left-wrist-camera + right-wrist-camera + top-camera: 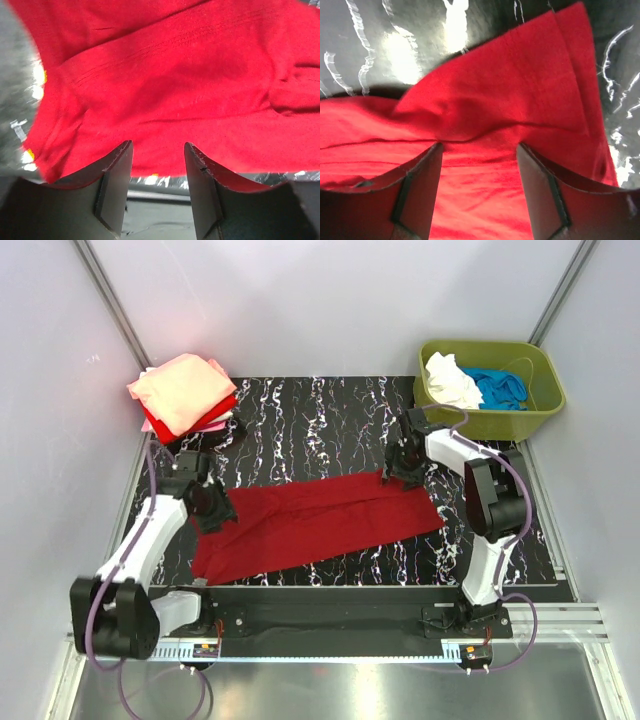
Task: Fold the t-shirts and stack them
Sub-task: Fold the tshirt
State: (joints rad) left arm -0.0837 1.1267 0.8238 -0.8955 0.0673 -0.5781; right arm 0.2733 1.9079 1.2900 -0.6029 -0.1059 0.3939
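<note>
A dark red t-shirt (315,522) lies folded into a long band across the black marbled table. My left gripper (213,510) is open at the band's left end; in the left wrist view (157,150) the red cloth (175,75) lies just beyond the fingertips. My right gripper (403,468) is open at the band's far right corner; in the right wrist view (479,150) the cloth (520,90) lies under and between the fingers, bunched into a ridge. A stack of folded shirts, salmon-pink (182,390) on top of bright red, sits at the far left.
An olive-green tub (495,412) at the far right holds a white shirt (450,382) and a blue shirt (498,387). White walls enclose the table on three sides. The arm bases stand at the near edge.
</note>
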